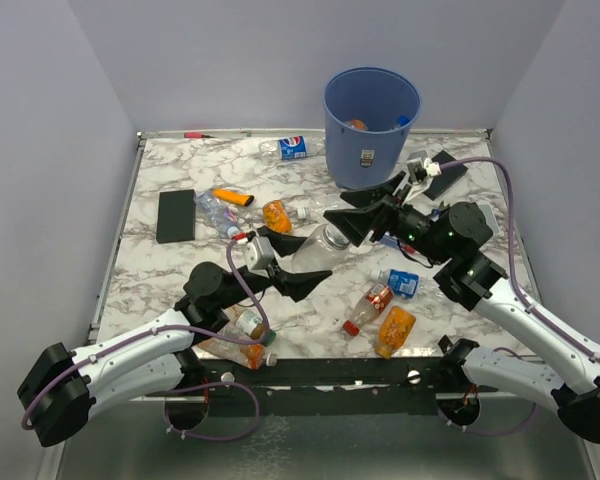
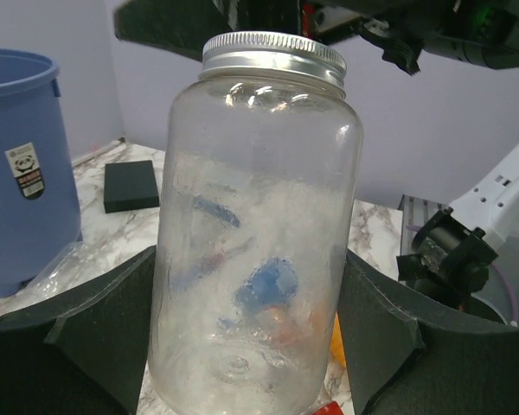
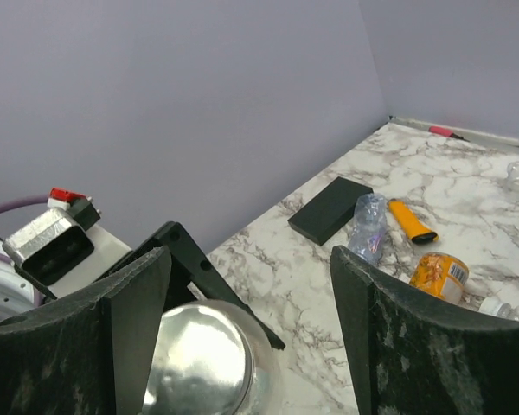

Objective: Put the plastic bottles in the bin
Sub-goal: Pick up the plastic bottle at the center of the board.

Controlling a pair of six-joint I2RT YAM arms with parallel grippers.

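Top view: L gripper (image 1: 292, 266) is clamped on a clear jar-shaped bottle (image 1: 318, 250), wide body and silver cap, held off the marble-pattern table (image 1: 170, 165) approx mid-table. R gripper (image 1: 348, 216) sits at the cap end. The bin (image 1: 372, 120), a round blue plastic bucket tapering downward, stands at the far edge, well apart from the held bottle. Loose bottles lie around, e.g. a crushed orange-label one (image 1: 395, 330) near the front and a blue-label one (image 1: 293, 147) left of the bin.

L wrist: the bottle (image 2: 255, 242) stands upright btwn the black matte fingers (image 2: 104, 337), touching both sides. Walls are cloudy and scuffed; the lid (image 2: 272, 56) is ribbed metal. Bin wall (image 2: 17, 190) on the left carries a small white label. A flat black slab (image 2: 130, 186) lies behind.

R wrist: R gripper (image 3: 249, 259) is spread wide, fingers (image 3: 389, 346) straddling the shiny cap (image 3: 195, 367) w/ a gap on one side, not gripping. Beyond lie another flat black slab (image 3: 329, 210) and a crumpled clear bottle (image 3: 368, 226).
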